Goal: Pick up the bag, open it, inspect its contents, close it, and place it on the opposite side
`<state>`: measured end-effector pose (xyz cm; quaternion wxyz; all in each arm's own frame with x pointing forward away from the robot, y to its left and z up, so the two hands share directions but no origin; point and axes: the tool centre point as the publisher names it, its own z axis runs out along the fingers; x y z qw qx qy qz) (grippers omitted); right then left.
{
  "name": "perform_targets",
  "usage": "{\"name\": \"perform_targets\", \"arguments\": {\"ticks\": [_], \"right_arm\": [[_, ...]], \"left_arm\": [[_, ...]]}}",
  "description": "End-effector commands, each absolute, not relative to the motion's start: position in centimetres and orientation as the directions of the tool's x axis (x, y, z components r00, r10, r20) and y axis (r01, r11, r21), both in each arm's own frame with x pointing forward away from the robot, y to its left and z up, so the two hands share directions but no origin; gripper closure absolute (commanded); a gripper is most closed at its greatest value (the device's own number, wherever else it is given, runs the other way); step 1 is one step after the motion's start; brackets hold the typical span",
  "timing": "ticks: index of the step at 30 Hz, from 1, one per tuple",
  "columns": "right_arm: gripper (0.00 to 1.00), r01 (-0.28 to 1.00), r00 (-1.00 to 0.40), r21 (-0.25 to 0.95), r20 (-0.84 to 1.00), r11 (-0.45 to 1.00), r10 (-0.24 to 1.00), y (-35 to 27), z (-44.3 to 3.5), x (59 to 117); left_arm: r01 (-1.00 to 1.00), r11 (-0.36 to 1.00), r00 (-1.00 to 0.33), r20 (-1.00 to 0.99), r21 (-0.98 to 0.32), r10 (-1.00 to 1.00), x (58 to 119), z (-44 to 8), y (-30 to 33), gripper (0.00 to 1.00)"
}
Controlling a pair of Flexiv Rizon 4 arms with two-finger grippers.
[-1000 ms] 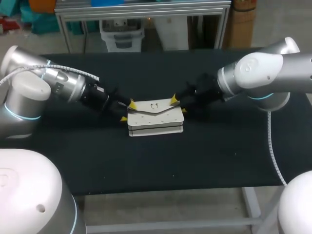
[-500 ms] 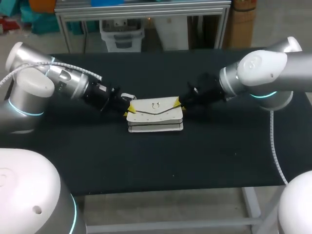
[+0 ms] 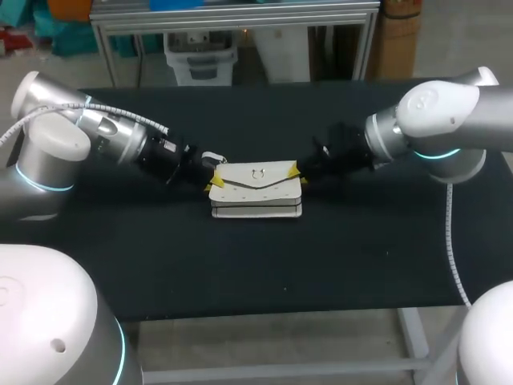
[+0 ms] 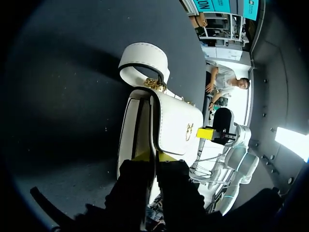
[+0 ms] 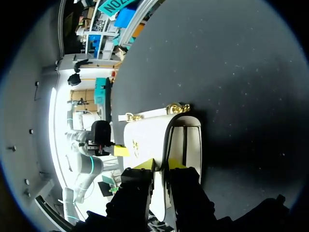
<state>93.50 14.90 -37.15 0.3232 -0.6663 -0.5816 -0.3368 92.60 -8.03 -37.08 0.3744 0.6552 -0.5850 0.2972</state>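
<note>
Overhead plus opposed wrist close-ups of bag (image 3: 255,189)

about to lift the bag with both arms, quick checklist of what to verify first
1. Left pincer gripping the bag at one end: ok, both fingers pinch its edge.
2. Right pincer gripping the opposite end: ok.
3. Flap shut: ok, lying flat, clasp at its middle.
4. Strap clear of the fingers: ok, looped on the table beside the bag.
5. Bag resting level on the table: ok.
6. Grip firm enough to lift: cannot tell.
</note>
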Motion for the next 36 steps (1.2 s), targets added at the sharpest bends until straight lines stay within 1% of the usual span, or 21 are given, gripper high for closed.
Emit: {"name": "perform_targets", "arguments": {"ticks": [1, 2, 3, 5, 6, 7, 8, 9, 11, 12, 13, 14, 15, 20, 24, 25, 26, 28, 31, 33, 36], "right_arm": [[1.0, 0.993, 0.096, -0.042, 0.827, -0.11, 0.555, 15.3, -37.2, 93.6], [1.0, 0.993, 0.096, -0.042, 0.827, -0.11, 0.555, 15.3, -37.2, 93.6], [1.0, 0.993, 0.096, -0.042, 0.827, -0.11, 0.555, 15.3, -37.2, 93.6], [1.0, 0.993, 0.096, -0.042, 0.827, -0.11, 0.555, 15.3, -37.2, 93.6], [1.0, 0.993, 0.096, -0.042, 0.827, -0.11, 0.555, 15.3, -37.2, 93.6], [0.97, 0.993, 0.096, -0.042, 0.827, -0.11, 0.555, 15.3, -37.2, 93.6], [0.92, 0.994, 0.09, -0.04, 0.825, -0.101, 0.558, 15.4, -37.3, 93.6], [0.73, 0.993, 0.094, -0.042, 0.827, -0.106, 0.554, 15.5, -37.5, 93.7], [0.58, 0.994, 0.093, -0.045, 0.831, -0.1, 0.549, 15.5, -37.7, 93.8], [0.46, 0.994, 0.092, -0.043, 0.832, -0.102, 0.548, 15.5, -37.7, 93.9], [0.18, 0.994, 0.093, -0.044, 0.832, -0.103, 0.547, 15.4, -37.7, 93.9], [0.11, 0.993, 0.096, -0.045, 0.832, -0.105, 0.547, 15.4, -37.7, 94.0], [0.11, 0.993, 0.097, -0.046, 0.833, -0.107, 0.545, 15.3, -37.7, 94.1], [0.25, 0.992, 0.101, -0.047, 0.836, -0.113, 0.539, 15.1, -37.7, 94.5], [0.31, 0.992, 0.103, -0.049, 0.845, -0.116, 0.525, 15.0, -37.7, 94.9], [0.34, 0.992, 0.104, -0.049, 0.844, -0.117, 0.526, 14.9, -37.7, 95.0], [0.4, 0.992, 0.103, -0.046, 0.846, -0.121, 0.523, 14.9, -37.6, 95.1], [0.46, 0.991, 0.102, -0.044, 0.852, -0.123, 0.514, 14.8, -37.4, 95.2], [0.47, 0.991, 0.102, -0.045, 0.862, -0.127, 0.496, 14.7, -37.3, 95.5], [0.48, 0.991, 0.104, -0.045, 0.861, -0.128, 0.497, 14.7, -37.3, 95.8], [0.45, 0.991, 0.113, -0.06, 0.861, -0.12, 0.496, 14.8, -37.8, 96.2]], "left_arm": [[-0.989, -0.034, 0.14, 0.829, 0.144, -0.541, 92.8, -37.3, -8.5, 0.57], [-0.989, -0.034, 0.14, 0.829, 0.144, -0.541, 92.8, -37.3, -8.5, 0.2], [-0.989, -0.034, 0.14, 0.829, 0.144, -0.541, 92.8, -37.3, -8.5, 0.0], [-0.989, -0.036, 0.141, 0.827, 0.145, -0.544, 93.0, -37.3, -8.8, 0.0], [-0.991, -0.01, 0.118, 0.834, 0.134, -0.539, 93.2, -37.4, -9.2, 0.0], [-0.99, -0.012, 0.123, 0.835, 0.139, -0.536, 93.4, -37.4, -9.5, 0.0], [-0.99, -0.014, 0.125, 0.834, 0.139, -0.537, 93.5, -37.4, -9.7, 0.0], [-0.992, -0.001, 0.11, 0.84, 0.129, -0.531, 93.5, -37.4, -9.8, 0.0], [-0.992, -0.003, 0.109, 0.846, 0.126, -0.522, 93.5, -37.3, -10.0, 0.0], [-0.992, -0.005, 0.108, 0.848, 0.124, -0.518, 93.3, -37.2, -10.0, 0.0], [-0.992, -0.009, 0.112, 0.849, 0.126, -0.516, 93.2, -37.1, -10.0, 0.0], [-0.993, 0.002, 0.099, 0.852, 0.117, -0.514, 93.0, -37.0, -10.0, 0.0], [-0.993, -0.004, 0.102, 0.853, 0.116, -0.512, 92.8, -36.9, -9.9, 0.0], [-0.994, -0.003, 0.093, 0.869, 0.105, -0.486, 91.6, -36.6, -9.7, 0.0], [-0.993, -0.027, 0.113, 0.866, 0.114, -0.488, 91.4, -36.3, -9.6, 0.0], [-0.993, -0.027, 0.115, 0.869, 0.116, -0.481, 91.5, -36.2, -9.4, 0.0], [-0.993, -0.027, 0.117, 0.871, 0.118, -0.478, 91.5, -36.1, -9.2, 0.0], [-0.991, -0.027, 0.127, 0.875, 0.129, -0.467, 91.6, -36.0, -9.1, 0.0], [-0.988, -0.025, 0.145, 0.878, 0.15, -0.456, 91.8, -35.8, -9.0, 0.0], [-0.988, -0.017, 0.147, 0.88, 0.156, -0.452, 91.8, -35.7, -9.0, 0.02], [-0.984, -0.016, 0.166, 0.879, 0.178, -0.447, 91.7, -35.6, -9.0, 0.05]]}}
